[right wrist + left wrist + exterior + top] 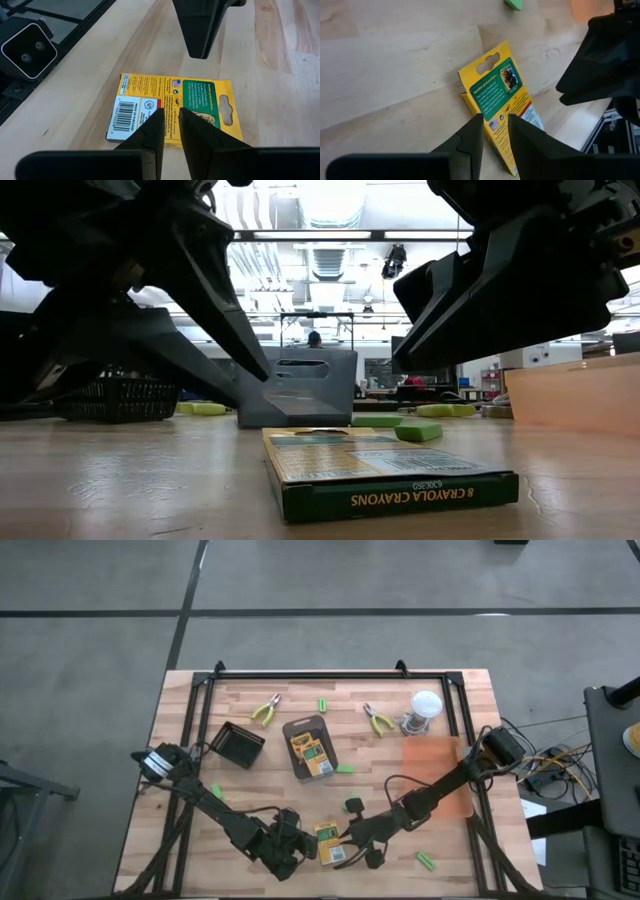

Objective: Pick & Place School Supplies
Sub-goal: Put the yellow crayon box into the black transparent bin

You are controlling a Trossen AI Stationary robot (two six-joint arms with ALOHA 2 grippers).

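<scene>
On the wooden desk (190, 840), the left gripper (494, 131) and right gripper (171, 124) hover over one crayon box (331, 843) lying flat at the near edge; both jaws are nearly together, gripping nothing.

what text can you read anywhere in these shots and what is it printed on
"8 CRAYOLA CRAYONS": side edge of the crayon box lying flat on the table, low view.
"PROOF OF PURCHASE": beside the barcode on that box's back, right wrist view.
The green panel's print, barcode digits and the box in the tray: too small to read.
</scene>
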